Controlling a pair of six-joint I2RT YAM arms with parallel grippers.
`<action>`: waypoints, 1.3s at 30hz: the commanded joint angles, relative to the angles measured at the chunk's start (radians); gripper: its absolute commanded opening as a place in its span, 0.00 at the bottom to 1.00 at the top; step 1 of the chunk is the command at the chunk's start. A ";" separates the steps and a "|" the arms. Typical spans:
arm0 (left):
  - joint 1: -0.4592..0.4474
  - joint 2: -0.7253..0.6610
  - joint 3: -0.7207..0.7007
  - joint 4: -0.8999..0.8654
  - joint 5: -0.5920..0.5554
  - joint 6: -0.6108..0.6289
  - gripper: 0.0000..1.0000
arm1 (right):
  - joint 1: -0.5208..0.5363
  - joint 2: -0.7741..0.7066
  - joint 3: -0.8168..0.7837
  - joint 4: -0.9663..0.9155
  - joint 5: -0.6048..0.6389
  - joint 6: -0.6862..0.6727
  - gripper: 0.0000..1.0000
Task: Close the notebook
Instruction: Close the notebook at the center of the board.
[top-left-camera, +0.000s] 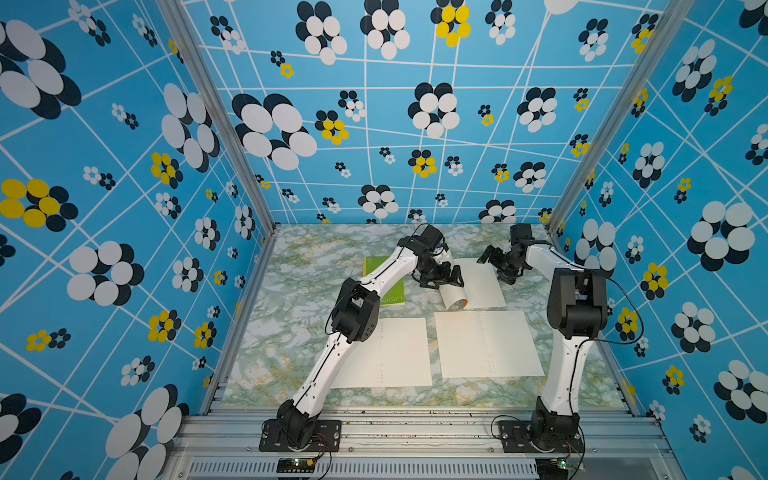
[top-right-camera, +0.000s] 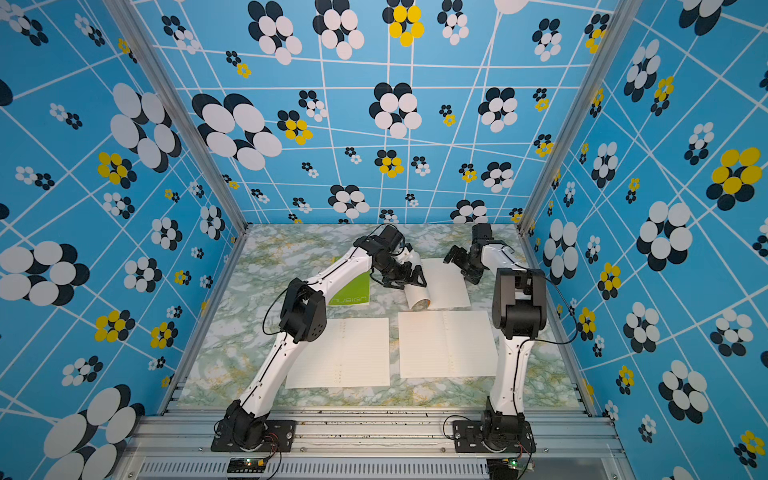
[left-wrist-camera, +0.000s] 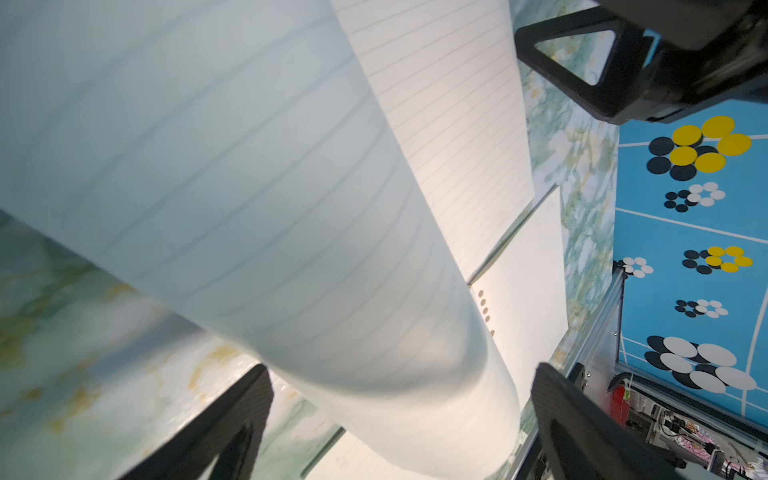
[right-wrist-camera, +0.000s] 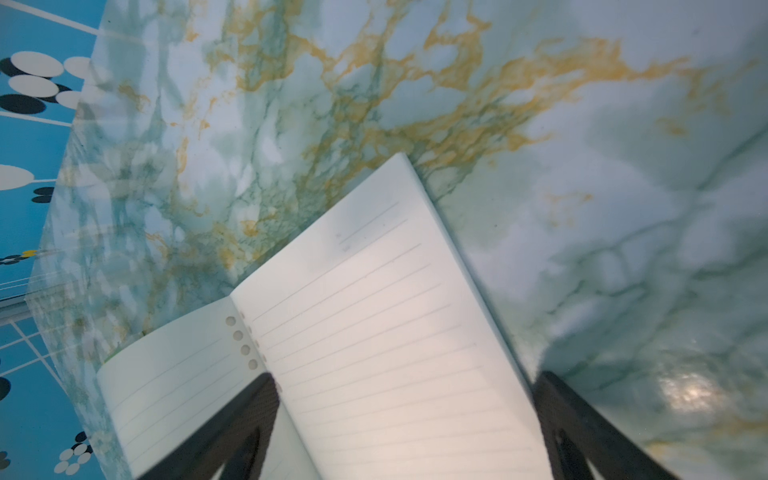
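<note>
The far middle of the green-veined marble tabletop (top-left-camera: 299, 291) is taken up by the spread-out lined notebook (top-left-camera: 482, 282). Its raised, curled white page (top-left-camera: 455, 297) is straddled by the parted fingers of the left gripper (top-left-camera: 442, 278), and the right gripper (top-left-camera: 496, 264), jaws likewise parted, is held over its far right part. The near middle is covered by a flat cream lined sheet (top-left-camera: 395, 353) and a second lined sheet (top-left-camera: 486, 345), with a narrow bare strip left between them and another before the notebook. Bare marble is left along the left side, bounded by the blue flower-patterned walls (top-left-camera: 124, 249).
</note>
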 joint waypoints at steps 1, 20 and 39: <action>-0.024 -0.072 0.000 0.069 0.065 0.000 0.99 | 0.020 0.011 -0.026 -0.094 -0.009 -0.006 0.99; -0.031 -0.143 -0.021 0.086 0.203 0.059 0.98 | -0.126 -0.114 -0.101 -0.114 -0.005 -0.018 0.99; -0.026 -0.063 0.154 0.121 0.250 0.042 0.97 | -0.113 -0.071 -0.116 -0.133 -0.074 -0.039 0.99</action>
